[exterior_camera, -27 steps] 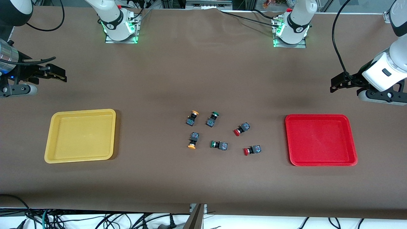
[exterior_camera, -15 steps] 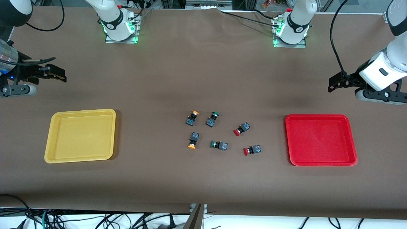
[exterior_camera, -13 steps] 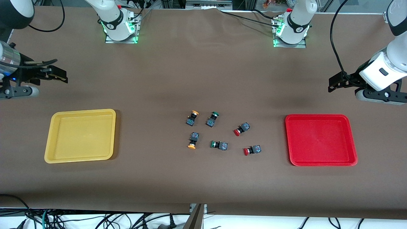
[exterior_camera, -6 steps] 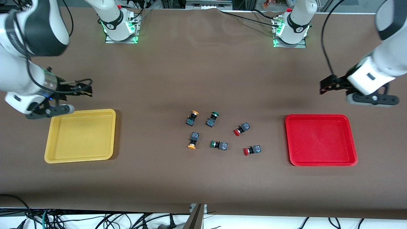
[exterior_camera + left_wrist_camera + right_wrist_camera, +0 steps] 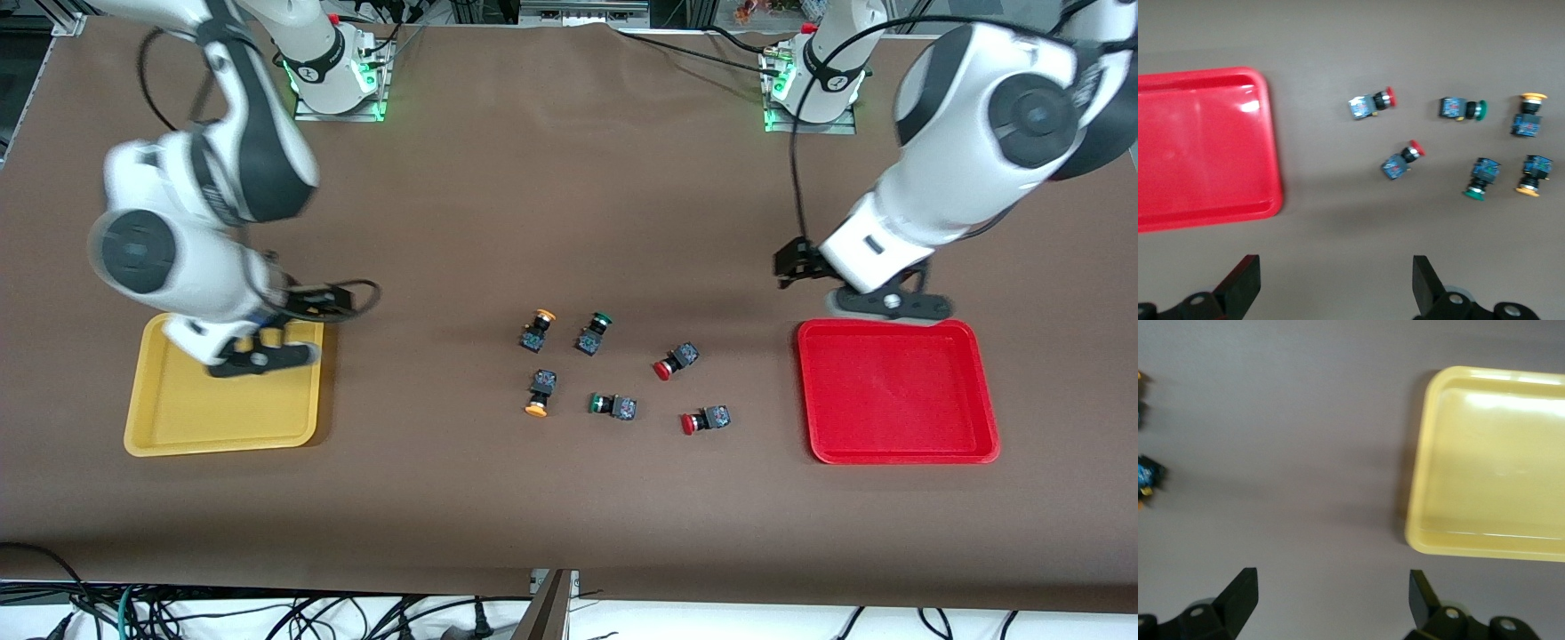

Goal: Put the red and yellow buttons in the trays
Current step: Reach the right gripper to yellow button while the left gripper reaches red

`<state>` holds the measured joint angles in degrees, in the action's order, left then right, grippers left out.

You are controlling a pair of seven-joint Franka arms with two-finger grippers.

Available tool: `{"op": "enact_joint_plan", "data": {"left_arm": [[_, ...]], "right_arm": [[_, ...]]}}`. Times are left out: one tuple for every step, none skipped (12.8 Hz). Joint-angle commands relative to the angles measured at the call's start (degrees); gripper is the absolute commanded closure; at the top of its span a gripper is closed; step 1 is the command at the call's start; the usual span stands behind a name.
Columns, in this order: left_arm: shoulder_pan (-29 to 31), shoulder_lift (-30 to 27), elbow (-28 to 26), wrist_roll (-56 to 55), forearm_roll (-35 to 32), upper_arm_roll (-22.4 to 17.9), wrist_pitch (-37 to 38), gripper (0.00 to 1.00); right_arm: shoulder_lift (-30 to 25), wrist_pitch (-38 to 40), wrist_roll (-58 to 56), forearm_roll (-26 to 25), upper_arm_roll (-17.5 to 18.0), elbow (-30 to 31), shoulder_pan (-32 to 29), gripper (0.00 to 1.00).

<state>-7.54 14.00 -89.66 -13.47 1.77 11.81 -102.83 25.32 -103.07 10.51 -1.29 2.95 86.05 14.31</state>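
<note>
Lying on their sides near the middle of the brown-covered table [image 5: 569,178] are six small push-button switches with black-grey bodies. The two yellow-capped buttons sit toward the right arm's end of the cluster, one [image 5: 536,329] farther from the front camera and the other [image 5: 540,392] nearer to it. The two red-capped buttons lie toward the left arm's end, one [image 5: 676,360] farther from the camera and the other [image 5: 705,420] nearer. Two green-capped switches lie between those pairs, one [image 5: 594,332] beside the farther yellow button and one [image 5: 613,405] nearer the camera. None of them touches another. The shallow yellow plastic tray [image 5: 178,418] with rounded corners rests near the right arm's end of the table, and the matching red plastic tray [image 5: 898,396] rests near the left arm's end; nothing lies in either. The right gripper [image 5: 342,300] hangs over the table just beside the yellow tray's corner, on its side toward the buttons, its fingers spread wide and holding nothing. The left gripper [image 5: 787,265] hangs over the bare table just off the red tray's corner toward the buttons and the bases, its fingers likewise spread wide and holding nothing.
</note>
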Motion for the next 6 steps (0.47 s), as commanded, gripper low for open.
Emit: {"op": "enact_joint_plan", "data": {"left_arm": [[-3.17,8.66,8.53,-0.77,-0.53,-0.29,1.06,0.00],[-3.87,11.03,9.76,-0.95,-0.62,-0.47,0.88,0.00],[-4.93,13.49,11.94,-0.77,-2.02,-0.38,0.79,0.00],[-5.54,15.60,13.45,-0.07,-4.20,-0.29,0.53,0.00],[-6.51,17.10,13.98,1.67,-7.10,-0.29,0.01,0.00],[-6.69,17.64,13.99,4.74,-9.82,-0.29,-1.74,0.00]], "right_arm": [[3.84,-4.66,9.66,0.76,-0.32,-1.15,4.74,0.00],[5.16,-6.86,13.88,0.76,-0.32,-1.15,6.50,0.00],[6.74,-9.05,17.49,0.76,-0.32,-1.15,8.61,0.00],[8.32,-11.60,21.10,0.85,-0.32,-1.15,10.19,0.00],[9.56,-14.32,24.18,1.72,-0.32,-1.15,11.08,0.00],[10.96,-16.96,26.91,4.95,-0.32,-1.15,12.13,0.00]]}}
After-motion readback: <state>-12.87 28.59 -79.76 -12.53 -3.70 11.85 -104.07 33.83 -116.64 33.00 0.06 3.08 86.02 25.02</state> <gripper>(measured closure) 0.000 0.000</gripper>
